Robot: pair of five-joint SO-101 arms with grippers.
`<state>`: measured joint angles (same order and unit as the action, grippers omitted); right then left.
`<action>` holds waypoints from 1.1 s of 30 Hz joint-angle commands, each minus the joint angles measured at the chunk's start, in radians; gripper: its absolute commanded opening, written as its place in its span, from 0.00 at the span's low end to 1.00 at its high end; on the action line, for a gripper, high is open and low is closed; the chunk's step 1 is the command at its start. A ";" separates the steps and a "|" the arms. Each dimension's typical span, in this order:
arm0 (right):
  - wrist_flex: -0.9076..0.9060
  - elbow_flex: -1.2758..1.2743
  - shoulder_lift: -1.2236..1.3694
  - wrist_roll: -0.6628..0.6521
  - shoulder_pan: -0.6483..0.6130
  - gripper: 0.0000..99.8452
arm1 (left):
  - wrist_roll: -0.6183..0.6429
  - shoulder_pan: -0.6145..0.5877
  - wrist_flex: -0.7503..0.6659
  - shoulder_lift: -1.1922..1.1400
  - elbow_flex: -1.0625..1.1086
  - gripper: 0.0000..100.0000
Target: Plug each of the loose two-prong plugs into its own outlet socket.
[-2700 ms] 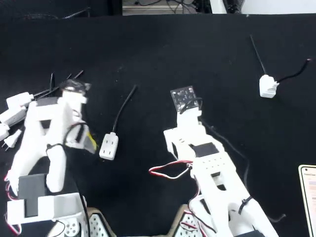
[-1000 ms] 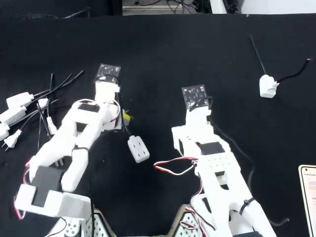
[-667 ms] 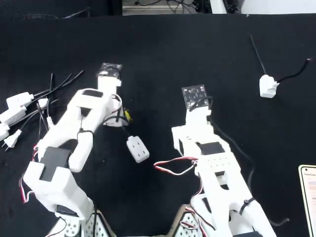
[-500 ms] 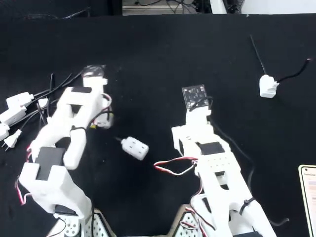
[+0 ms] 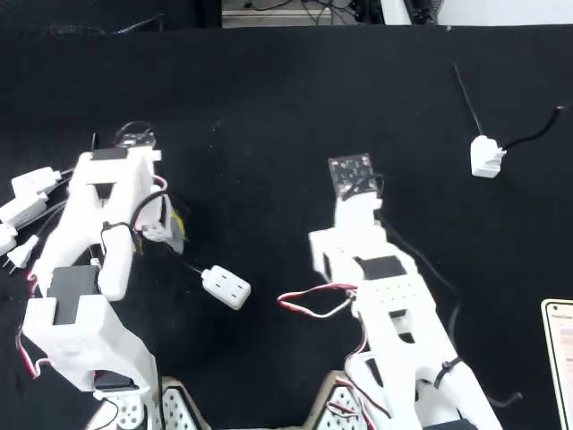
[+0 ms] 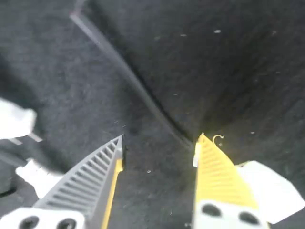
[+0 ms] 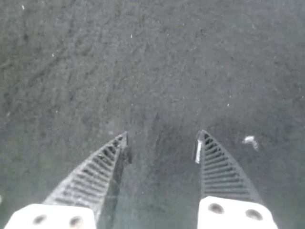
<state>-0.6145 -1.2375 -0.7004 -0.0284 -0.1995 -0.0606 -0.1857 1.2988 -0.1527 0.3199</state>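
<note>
Two ribbed fingers of the left gripper (image 6: 160,138), one grey and one yellow plastic, stand apart over matte black cloth (image 6: 248,57) and clamp nothing. Just beside the yellow finger's base lies a rounded white shape, blurred and cropped at the edge of view. From above, the outlet socket (image 5: 226,287) shows as a small white block with dark slots, lying near this gripper, which is mostly hidden under the arm's white housing. A thin black cord (image 6: 128,78) runs diagonally away from the yellow fingertip; whether it touches that tip cannot be told. Beside the grey finger, loose white plugs (image 6: 14,121) appear soft-edged and partly cut off, one with thin metal prongs.

The right gripper (image 7: 163,134) holds its two saw-toothed fingers apart above bare, felt-like cloth, gripping nothing. A pale speck (image 7: 249,140) sits just off one fingertip.

Well beyond the right gripper rests a second white block (image 5: 486,157) trailing a dark lead; whether it is a socket or a plug is too small to tell.
</note>
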 commanded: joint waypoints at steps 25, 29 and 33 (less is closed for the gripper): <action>-0.011 0.015 -0.028 -0.180 -0.746 0.04 | -0.006 -0.282 -0.130 0.002 -0.028 0.25; -0.005 -0.002 -0.025 -0.180 -0.694 0.04 | 0.028 -0.289 -0.130 0.005 -0.033 0.25; -0.002 0.007 0.039 -0.181 -0.658 0.04 | 0.044 -0.288 -0.124 0.006 -0.035 0.25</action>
<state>-0.6421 -1.2482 -0.6897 -0.2140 -0.9037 -0.0361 -0.4603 1.1745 -0.1588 0.3368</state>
